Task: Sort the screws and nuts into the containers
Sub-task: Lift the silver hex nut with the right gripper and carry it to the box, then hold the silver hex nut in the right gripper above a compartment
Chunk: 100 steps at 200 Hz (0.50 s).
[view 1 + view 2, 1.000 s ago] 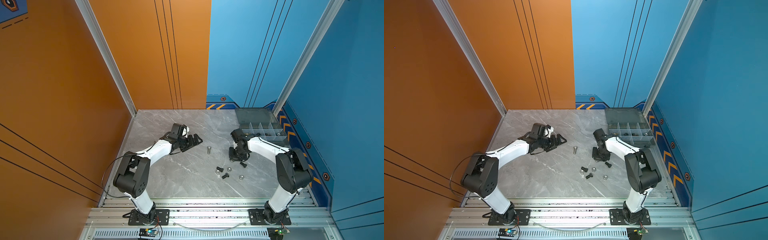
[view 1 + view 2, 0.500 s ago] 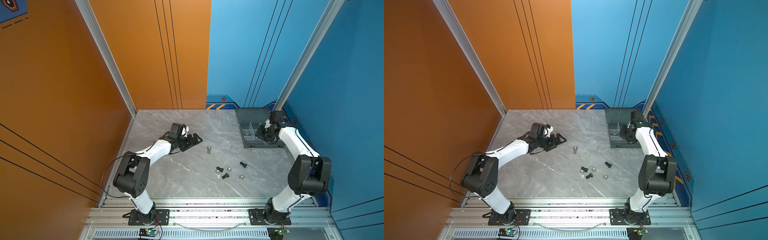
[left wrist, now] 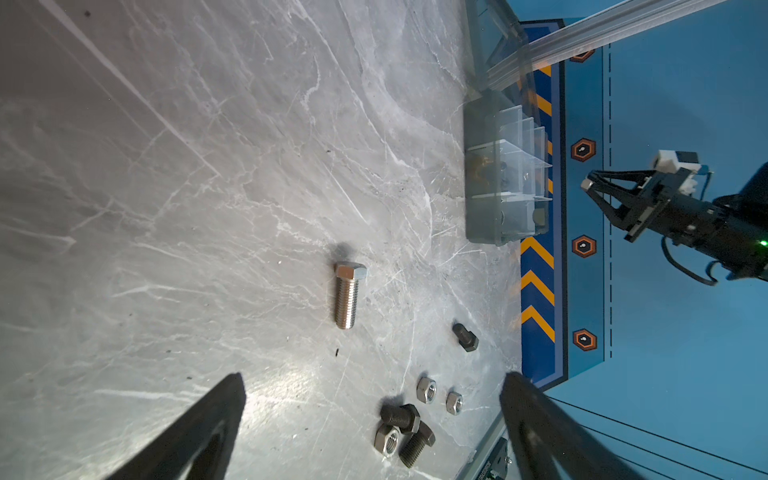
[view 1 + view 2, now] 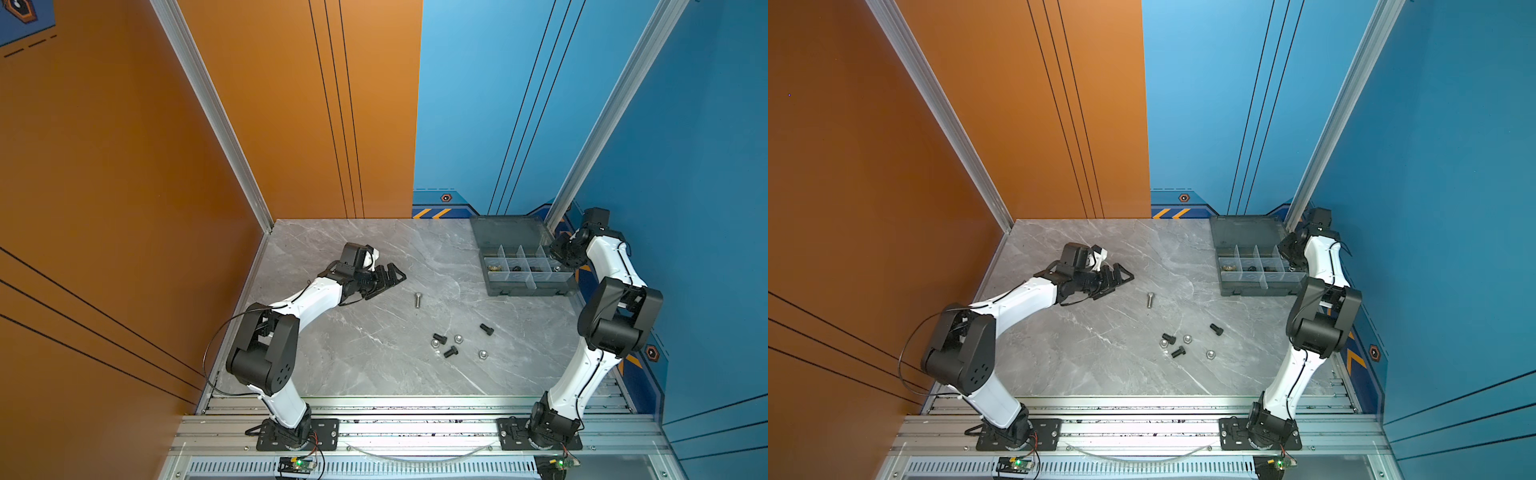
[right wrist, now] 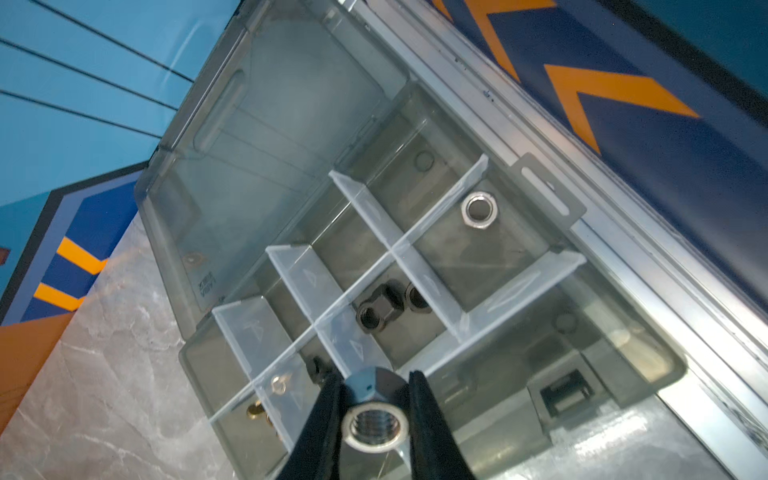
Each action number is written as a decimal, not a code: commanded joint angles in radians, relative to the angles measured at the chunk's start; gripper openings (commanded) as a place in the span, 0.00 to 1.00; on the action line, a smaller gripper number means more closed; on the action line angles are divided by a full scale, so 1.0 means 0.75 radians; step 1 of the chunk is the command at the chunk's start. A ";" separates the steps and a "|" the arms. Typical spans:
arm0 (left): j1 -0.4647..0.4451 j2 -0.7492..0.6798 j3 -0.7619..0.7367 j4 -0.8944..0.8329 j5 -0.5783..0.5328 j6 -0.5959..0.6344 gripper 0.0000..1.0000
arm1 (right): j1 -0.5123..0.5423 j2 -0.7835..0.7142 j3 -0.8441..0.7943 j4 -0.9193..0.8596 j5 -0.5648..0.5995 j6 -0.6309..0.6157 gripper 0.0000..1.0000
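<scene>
Held: silver hex nut (image 5: 374, 419), pinched between the jaws of the right gripper (image 5: 374, 384), above the right end of the organiser box (image 4: 525, 291).
Cells: lone silver nut (image 5: 478, 209) in one, black nuts (image 5: 376, 311) in the neighbouring one, brass wing nuts (image 5: 253, 409) in the left end cell.
Table (image 4: 353, 365): long silver bolt (image 4: 418, 300), three black bolts (image 4: 486, 329) and three loose silver nuts (image 4: 458, 339), all apart from the box.
Left side: left gripper (image 4: 395, 276), jaws wide apart, empty, raised near the long silver bolt.

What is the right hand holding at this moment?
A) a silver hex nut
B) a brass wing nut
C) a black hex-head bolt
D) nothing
A: the right wrist view shows the right hand shut on a silver hex nut, its threaded bore facing the camera.
</scene>
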 commanded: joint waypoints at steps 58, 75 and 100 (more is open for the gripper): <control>0.016 0.022 0.039 0.010 0.060 -0.045 0.98 | -0.036 0.216 0.193 -0.010 0.113 0.076 0.04; 0.012 0.017 0.043 0.004 0.053 -0.048 0.98 | -0.049 0.244 0.210 -0.013 0.110 0.079 0.04; 0.008 0.010 0.042 -0.006 0.037 -0.051 0.98 | -0.066 0.258 0.211 -0.013 0.119 0.072 0.04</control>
